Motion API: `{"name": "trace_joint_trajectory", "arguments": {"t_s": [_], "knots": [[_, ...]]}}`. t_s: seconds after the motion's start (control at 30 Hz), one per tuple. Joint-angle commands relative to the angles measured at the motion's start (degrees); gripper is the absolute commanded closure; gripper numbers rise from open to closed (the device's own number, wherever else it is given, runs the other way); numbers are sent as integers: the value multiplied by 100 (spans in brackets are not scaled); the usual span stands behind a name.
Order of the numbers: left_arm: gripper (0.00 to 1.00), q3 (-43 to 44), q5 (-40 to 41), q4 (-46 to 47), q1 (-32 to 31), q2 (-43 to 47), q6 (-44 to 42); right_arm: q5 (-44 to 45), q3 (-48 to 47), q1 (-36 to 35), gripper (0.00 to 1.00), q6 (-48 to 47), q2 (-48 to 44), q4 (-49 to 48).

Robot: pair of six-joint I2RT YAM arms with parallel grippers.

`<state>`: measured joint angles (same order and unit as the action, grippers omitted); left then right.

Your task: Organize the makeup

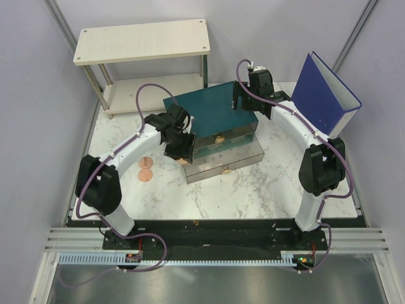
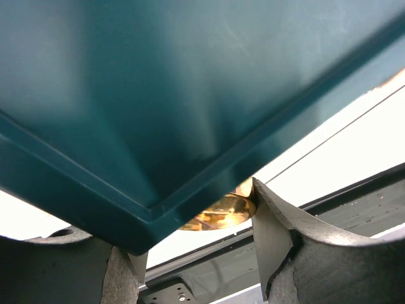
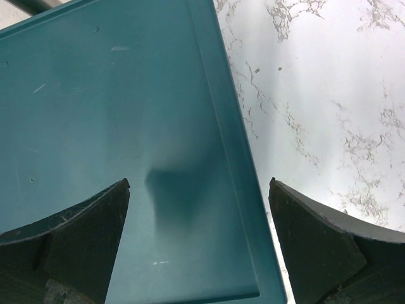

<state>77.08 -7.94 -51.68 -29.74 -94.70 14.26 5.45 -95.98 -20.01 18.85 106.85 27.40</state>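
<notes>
**Makeup is being stowed at the drawer box, with the left arm working at the open drawers.**

Top view: the left gripper [image 1: 181, 152] is being held at the 7 o'clock corner of the teal drawer box [image 1: 212, 107], beside its pulled-out clear drawers [image 1: 234, 158]. The right gripper [image 1: 242, 96] is hovering at the lid's 1 o'clock corner. Two peach-pink discs [image 1: 147, 163] are lying on the marble table [image 1: 259, 190] at the box's 8 o'clock. Left wrist view: a gold round piece [image 2: 218, 212] is sitting between the fingers [image 2: 272, 237], touching the 3 o'clock one. Whether it is being gripped, and whether it is a pot or a handle, cannot be told. Right wrist view: the fingers are spread wide over the lid edge, with nothing between them. The box is probably best steadied from above, with any release being made low inside the drawer walls.
</notes>
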Motion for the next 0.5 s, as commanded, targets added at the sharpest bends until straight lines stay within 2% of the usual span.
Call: {"name": "trace_joint_trajectory", "arguments": {"t_s": [0.0,0.2,0.47], "knots": [[57,211,-515,501,-418,-84,-520,70,1,23,2,31,-226,-138],[58,211,-463,527,-629,-58,-626,61,36,23,2,40,-243,-138],[61,-113,-164,782,-753,556,-644,61,141,23,2,75,-287,-138]]}}
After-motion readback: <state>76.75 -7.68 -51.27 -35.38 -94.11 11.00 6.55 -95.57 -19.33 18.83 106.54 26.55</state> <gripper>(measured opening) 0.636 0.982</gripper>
